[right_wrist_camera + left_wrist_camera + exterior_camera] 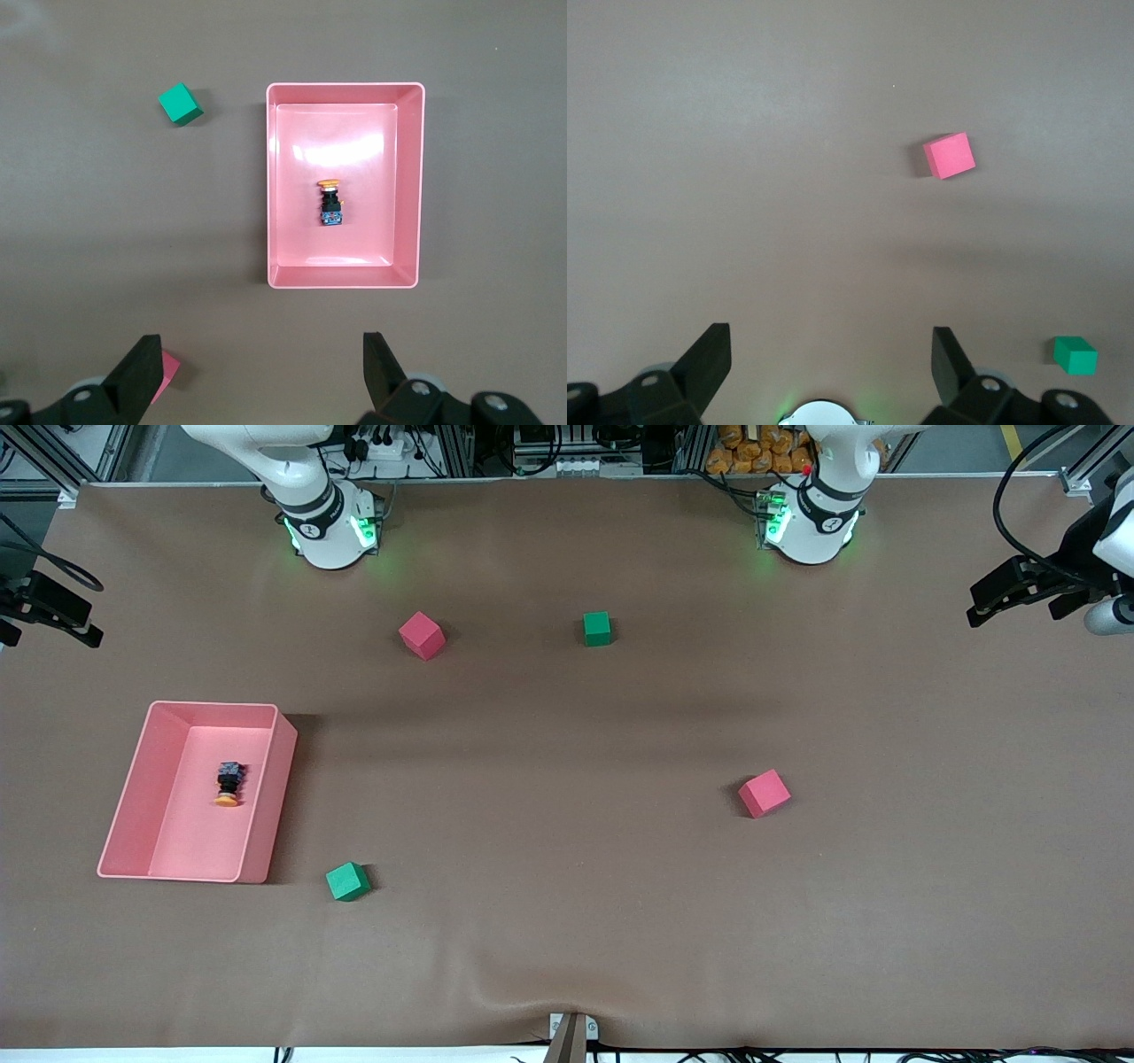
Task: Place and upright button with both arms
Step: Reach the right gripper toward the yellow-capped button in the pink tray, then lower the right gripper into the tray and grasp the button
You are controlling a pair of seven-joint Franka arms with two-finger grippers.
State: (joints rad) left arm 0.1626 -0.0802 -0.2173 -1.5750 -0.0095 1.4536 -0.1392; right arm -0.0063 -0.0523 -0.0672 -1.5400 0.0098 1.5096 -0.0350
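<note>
The tiny push-button with round orange cap and black blocky body is seen lying on its side on the floor of the shallow pink plastic tray, toward the right arm's end of the table, cap pointing toward the front camera. No contact has been made yet; the pick is judged as the step in hand.

For a clean pick, the black body should be gripped across its flat sides, not the cap, so the part can be rotated upright afterwards. The descent is best kept clear of the tray walls; the button sits near the middle, so margin exists.

The right gripper is held high over the brown table cover just beside the tray, camera pointing straight down, jaws wide, nothing held. The left gripper is also raised and pointing straight down, jaws wide and empty, over bare cover with 1 pink foam cube and 1 green foam cube in its view; it is judged to be waiting.
</note>
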